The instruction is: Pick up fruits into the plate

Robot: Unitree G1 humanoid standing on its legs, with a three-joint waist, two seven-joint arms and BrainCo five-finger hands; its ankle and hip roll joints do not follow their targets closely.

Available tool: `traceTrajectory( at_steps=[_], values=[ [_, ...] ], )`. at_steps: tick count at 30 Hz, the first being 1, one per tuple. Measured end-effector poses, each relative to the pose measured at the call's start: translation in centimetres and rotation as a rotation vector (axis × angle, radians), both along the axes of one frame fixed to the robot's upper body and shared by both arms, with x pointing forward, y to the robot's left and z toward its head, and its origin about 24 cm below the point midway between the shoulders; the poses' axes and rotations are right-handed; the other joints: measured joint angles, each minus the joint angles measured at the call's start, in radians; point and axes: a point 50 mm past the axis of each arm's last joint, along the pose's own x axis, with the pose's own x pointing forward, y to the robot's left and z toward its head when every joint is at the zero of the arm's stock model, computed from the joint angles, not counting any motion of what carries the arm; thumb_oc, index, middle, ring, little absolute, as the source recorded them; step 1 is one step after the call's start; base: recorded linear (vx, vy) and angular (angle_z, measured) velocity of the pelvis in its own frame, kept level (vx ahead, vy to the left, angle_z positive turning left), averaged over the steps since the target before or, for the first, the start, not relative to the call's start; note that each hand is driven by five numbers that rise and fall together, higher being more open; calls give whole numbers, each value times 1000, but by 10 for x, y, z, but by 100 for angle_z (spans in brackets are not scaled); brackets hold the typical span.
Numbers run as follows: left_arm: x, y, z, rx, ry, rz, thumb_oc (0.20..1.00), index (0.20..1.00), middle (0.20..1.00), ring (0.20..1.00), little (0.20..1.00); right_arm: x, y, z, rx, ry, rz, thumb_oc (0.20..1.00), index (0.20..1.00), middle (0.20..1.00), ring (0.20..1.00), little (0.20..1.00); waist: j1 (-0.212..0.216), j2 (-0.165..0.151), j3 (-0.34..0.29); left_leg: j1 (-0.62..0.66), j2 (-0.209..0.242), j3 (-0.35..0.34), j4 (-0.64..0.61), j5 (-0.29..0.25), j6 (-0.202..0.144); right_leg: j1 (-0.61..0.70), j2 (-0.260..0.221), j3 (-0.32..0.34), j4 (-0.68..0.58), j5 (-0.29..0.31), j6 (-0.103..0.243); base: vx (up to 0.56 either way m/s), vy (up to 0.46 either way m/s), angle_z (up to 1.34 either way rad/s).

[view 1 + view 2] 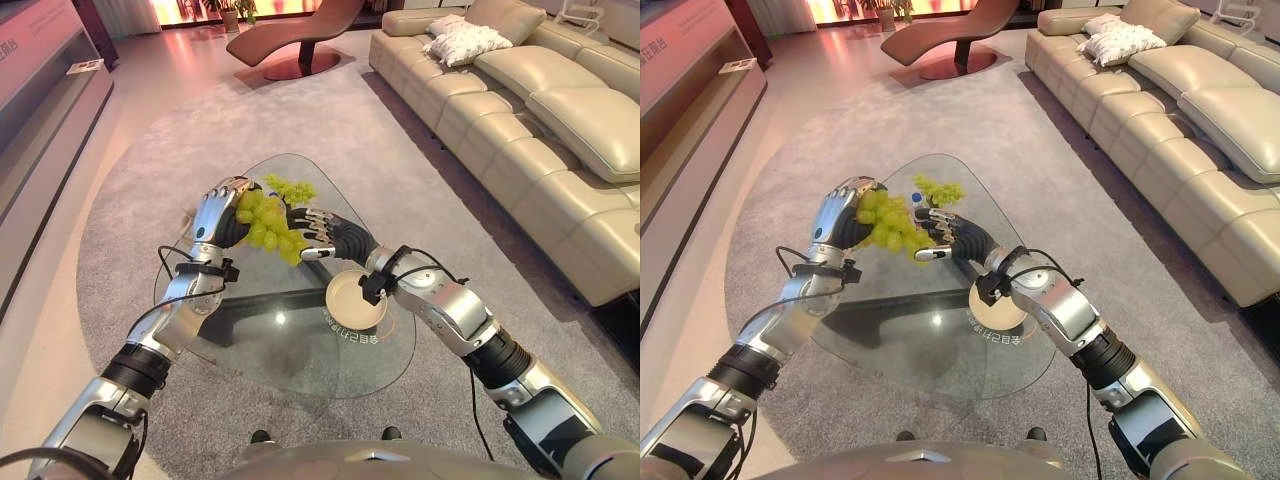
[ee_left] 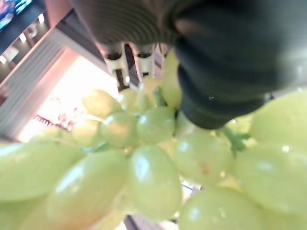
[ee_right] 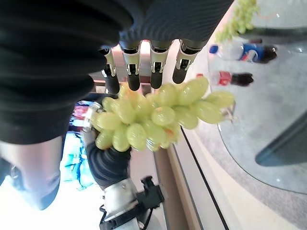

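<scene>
You're holding the grape bunch (image 1: pixel 265 225) up over the glass worktop (image 1: pixel 300 355), above its far half, w/ only your left hand holding it. Left hand (image 1: pixel 218 212) is curling round the bunch from its side; in the left wrist view the grapes are sitting right against the palm. Right hand (image 1: pixel 312 230) is meeting the bunch from the other side, fingers (image 3: pixel 130 72) reaching over the top of it and open close by the grapes, but they're not gripping it yet.

A second bunch (image 1: pixel 288 188) is lying on the worktop toward the far edge, w/ bottles (image 3: pixel 242 51) beside it. The plate (image 1: pixel 350 300) is sitting near the right edge, partly under your right forearm, so it's close.

To do this step well, IMO: be keeping the left-hand hold snug but not crushing, since loose grapes could be dropping off. Be carrying the bunch toward the near-right, clearing the right arm off the plate first. Then be lowering till the bunch is resting inside the rim before relaxing your hold.
</scene>
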Motion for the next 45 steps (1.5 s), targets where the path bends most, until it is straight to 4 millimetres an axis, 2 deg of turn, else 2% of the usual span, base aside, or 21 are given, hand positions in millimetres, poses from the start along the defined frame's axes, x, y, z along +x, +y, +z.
traceTrajectory(
  at_steps=[19,26,33,38,45],
  values=[
    [2,-11,2,25,-19,-39,200,200,200,200,200,-1,7,0,41,32,-30,1000,1000,1000,1000,1000,-1,-2,-14,-1,0,5,0,0,0,-5,0,5,0,0,0,0,0,0],
    [0,-25,5,31,12,-110,200,200,200,200,200,-1,6,-1,30,40,-45,1000,1000,1000,1000,1000,-1,-2,-14,-2,0,7,0,0,0,-7,0,7,0,0,0,0,0,0],
    [0,-29,3,53,55,-143,200,200,200,200,200,0,5,-4,11,68,-71,1000,1000,1000,1000,1000,-5,-2,-14,-2,0,8,0,0,0,-9,1,10,0,0,0,0,0,0],
    [-2,-38,4,64,69,-173,200,200,200,200,200,2,2,-6,-2,70,-137,1000,1000,1000,1000,1000,-5,-3,-15,-2,0,8,0,0,0,-9,1,10,0,1,0,0,0,0],
    [1,-42,13,73,51,-186,200,200,200,200,200,-2,6,-11,33,179,-102,1000,1000,1000,1000,1000,-13,-4,-16,-3,0,6,0,0,0,-9,1,10,0,1,0,0,0,0]
  ],
)
